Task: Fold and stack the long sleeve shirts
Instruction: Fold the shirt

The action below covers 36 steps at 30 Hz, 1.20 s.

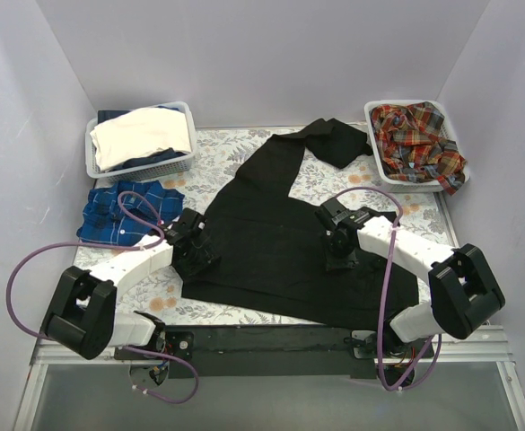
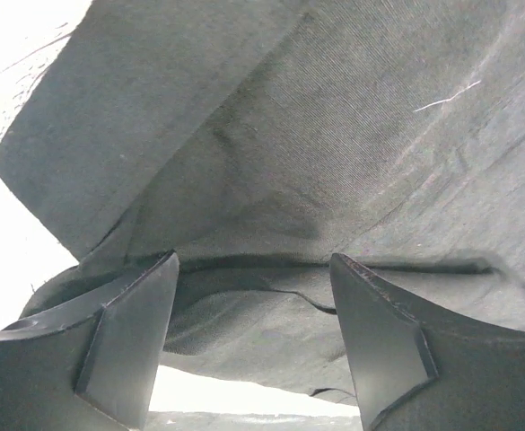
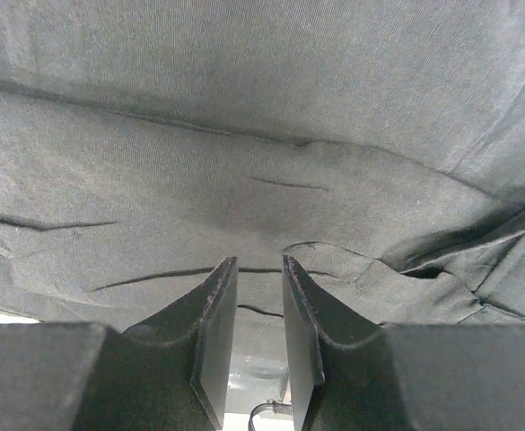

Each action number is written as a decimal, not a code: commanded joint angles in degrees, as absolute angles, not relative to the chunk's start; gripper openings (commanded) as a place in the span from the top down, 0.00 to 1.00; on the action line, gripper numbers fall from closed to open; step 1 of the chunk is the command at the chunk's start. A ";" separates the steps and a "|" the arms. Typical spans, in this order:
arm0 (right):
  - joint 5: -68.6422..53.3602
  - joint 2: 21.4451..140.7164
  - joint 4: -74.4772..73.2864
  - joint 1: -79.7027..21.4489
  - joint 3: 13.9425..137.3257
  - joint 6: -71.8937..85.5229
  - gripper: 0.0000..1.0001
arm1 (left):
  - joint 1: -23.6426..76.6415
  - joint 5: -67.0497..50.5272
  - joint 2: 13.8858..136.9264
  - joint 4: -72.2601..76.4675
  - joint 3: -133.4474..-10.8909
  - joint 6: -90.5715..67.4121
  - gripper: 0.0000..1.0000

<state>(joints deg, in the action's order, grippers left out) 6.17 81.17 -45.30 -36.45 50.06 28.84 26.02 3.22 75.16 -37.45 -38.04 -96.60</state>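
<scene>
A plain black shirt (image 1: pixel 280 233) lies spread over the middle of the table, one sleeve reaching towards the back right. My left gripper (image 1: pixel 196 244) is at its left edge. In the left wrist view the gripper (image 2: pixel 253 262) is open wide, with a fold of the black shirt (image 2: pixel 271 180) lying between and beyond the fingertips. My right gripper (image 1: pixel 341 248) points down on the shirt's right part. In the right wrist view its (image 3: pixel 259 262) jaws stand only a narrow gap apart, with the black cloth (image 3: pixel 262 135) just beyond them and nothing pinched. A folded blue-and-white checked shirt (image 1: pixel 123 212) lies at the left.
A white basket (image 1: pixel 94 164) at the back left holds cream and dark folded cloth. A white basket (image 1: pixel 376 154) at the back right holds red-orange plaid shirts (image 1: pixel 416 144). The table has a floral cover (image 1: pixel 226 148). Purple cables loop from both arms.
</scene>
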 commanded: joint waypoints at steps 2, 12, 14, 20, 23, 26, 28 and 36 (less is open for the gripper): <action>7.56 81.30 -46.05 -36.56 53.08 27.60 0.65 | 27.42 5.98 73.92 -46.31 -33.48 -102.56 0.31; 12.46 80.51 -50.00 -36.21 56.51 27.95 0.65 | 27.60 5.63 61.71 -57.47 -32.43 -117.59 0.30; 15.19 80.07 -50.80 -34.99 58.18 28.30 0.65 | 27.60 6.15 57.84 -58.44 -34.27 -118.30 0.31; 17.32 80.76 -50.80 -23.31 63.36 23.83 0.61 | 27.60 12.13 58.78 -52.85 -50.07 -104.00 0.27; 15.91 85.77 -49.75 -13.65 69.50 20.14 0.60 | 27.60 13.79 72.04 -51.07 -64.73 -95.99 0.24; 14.07 91.83 -49.83 -8.81 75.74 18.28 0.57 | 27.25 16.26 87.49 -47.30 -74.15 -88.27 0.21; 11.88 93.07 -49.49 -6.16 77.86 18.01 0.52 | 25.94 15.56 94.18 -45.19 -79.68 -85.18 0.20; 7.91 94.48 -43.87 -4.66 78.23 16.52 0.44 | 20.40 11.52 114.23 -34.99 -95.08 -74.98 0.20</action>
<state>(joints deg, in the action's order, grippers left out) 10.07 93.93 -47.31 -4.89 76.42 18.00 22.76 12.45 110.30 -39.70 -89.30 -80.75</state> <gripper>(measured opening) 0.557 0.800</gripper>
